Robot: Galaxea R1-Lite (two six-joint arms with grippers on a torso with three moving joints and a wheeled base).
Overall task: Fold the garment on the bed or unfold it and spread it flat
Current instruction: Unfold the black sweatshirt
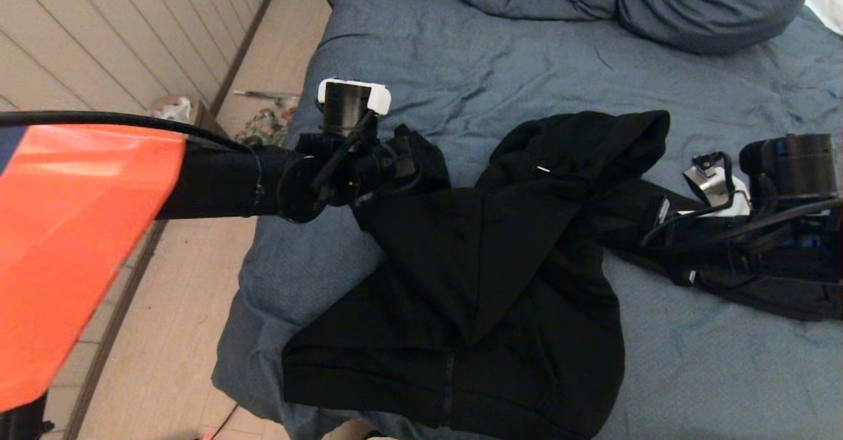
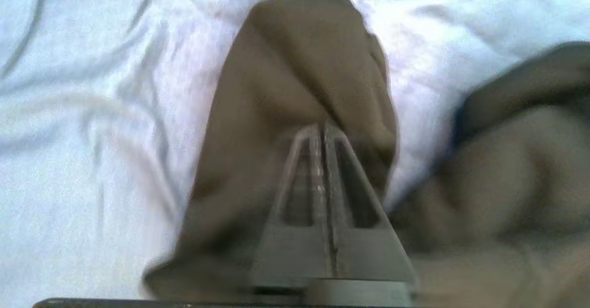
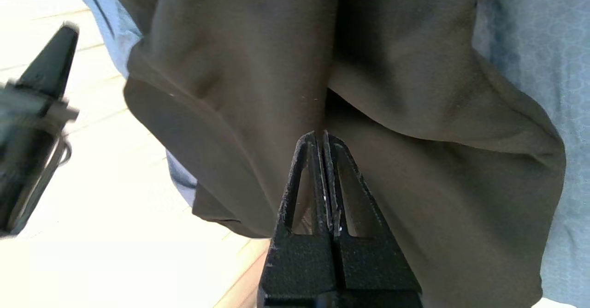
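Garment (image 1: 487,282), black and rumpled, lies on the bed (image 1: 527,64), a wrinkled slate-blue duvet beside pale wood flooring (image 1: 184,308). Left gripper (image 2: 321,130) pinches its sleeve; right gripper (image 3: 321,137) is clamped on fabric at its other side.

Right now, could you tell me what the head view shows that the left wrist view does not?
Only the head view shows the whole garment sprawled on the bed, the pillows, the floor and the right gripper at a sleeve. Only the left wrist view shows the left gripper with its fingers pressed together on a fold of fabric. Both show the garment and the bed.
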